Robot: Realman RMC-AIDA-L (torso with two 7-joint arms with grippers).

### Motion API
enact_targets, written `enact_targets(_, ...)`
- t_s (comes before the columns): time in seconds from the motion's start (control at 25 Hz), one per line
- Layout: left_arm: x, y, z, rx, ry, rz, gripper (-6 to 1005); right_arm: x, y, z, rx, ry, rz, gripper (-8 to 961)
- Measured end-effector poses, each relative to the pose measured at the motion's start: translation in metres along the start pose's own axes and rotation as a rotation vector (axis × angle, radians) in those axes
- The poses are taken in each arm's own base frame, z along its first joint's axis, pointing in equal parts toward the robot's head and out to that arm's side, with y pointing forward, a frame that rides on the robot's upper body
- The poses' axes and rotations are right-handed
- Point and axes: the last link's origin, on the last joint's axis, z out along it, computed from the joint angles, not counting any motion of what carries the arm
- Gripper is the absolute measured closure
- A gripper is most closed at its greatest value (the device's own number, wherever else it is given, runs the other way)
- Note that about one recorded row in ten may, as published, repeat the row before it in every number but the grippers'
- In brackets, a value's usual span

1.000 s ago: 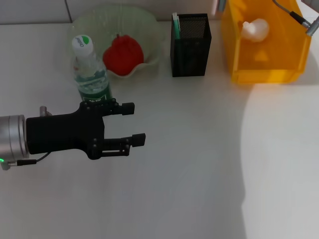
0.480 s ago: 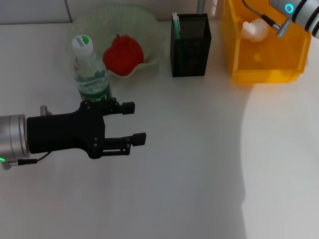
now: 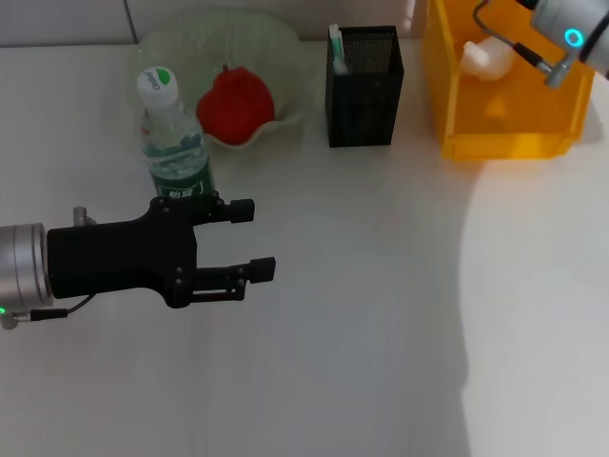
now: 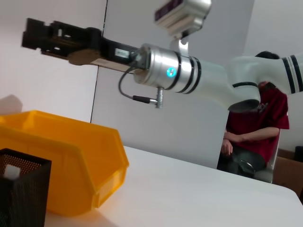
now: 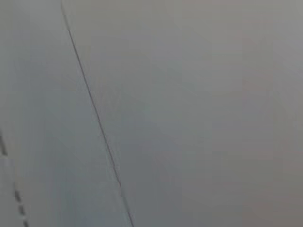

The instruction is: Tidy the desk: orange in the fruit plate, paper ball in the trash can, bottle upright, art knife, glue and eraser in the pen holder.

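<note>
The water bottle [image 3: 173,138] stands upright with a white-green cap. My left gripper [image 3: 254,238] is open and empty, just in front of the bottle and apart from it. A red round fruit [image 3: 235,103] lies in the pale green fruit plate [image 3: 190,38]. The black mesh pen holder [image 3: 364,86] has a white-green item at its corner. A white paper ball [image 3: 487,55] lies in the yellow bin [image 3: 509,133]. My right arm [image 3: 571,29] reaches over the bin; its gripper [image 4: 35,35] shows raised in the left wrist view.
The bin [image 4: 71,161] and pen holder [image 4: 21,189] also show in the left wrist view. A seated person in red [image 4: 258,123] is beyond the table's far side. The right wrist view shows only a grey wall.
My right arm has come into the head view over the yellow bin and shifted slightly right. My left gripper has stayed almost still, open.
</note>
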Motion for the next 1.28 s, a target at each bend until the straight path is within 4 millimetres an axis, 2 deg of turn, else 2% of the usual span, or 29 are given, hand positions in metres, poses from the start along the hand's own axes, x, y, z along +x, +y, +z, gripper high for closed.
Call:
enact_targets(0.16,0.000,0.001,-0.002,0.000,0.009,-0.006,208,0.003,0.006,-0.048,-0.071,-0.050,-0.029,409)
enact_targets(0.28,0.002,0.000,-0.004,-0.001,0.009,-0.001,208,0.015,0.016,-0.095,-0.160,-0.018,-0.060,384)
enact_targets(0.52,0.016,0.001,-0.015,-0.073,0.010,-0.018,208,0.038,0.044,-0.196,-0.377,0.209,-0.027,314)
enact_targets(0.6,0.022,0.002,-0.016,-0.103,0.010,-0.027,208,0.049,0.053,-0.223,-0.392,0.261,0.017,285)
enact_targets(0.68,0.025,0.003,-0.017,-0.123,0.005,-0.031,208,0.059,0.061,-0.240,-0.413,0.288,0.060,255)
enact_targets(0.8,0.027,0.005,-0.017,-0.140,-0.008,-0.020,208,0.068,0.070,-0.252,-0.446,0.282,0.103,210)
enact_targets(0.88,0.025,0.006,-0.017,-0.150,-0.021,-0.019,208,0.073,0.074,-0.254,-0.474,0.290,0.104,135)
enact_targets(1.28,0.022,0.011,-0.017,-0.174,-0.033,-0.027,214,0.072,0.076,-0.247,-0.516,0.297,0.091,135)
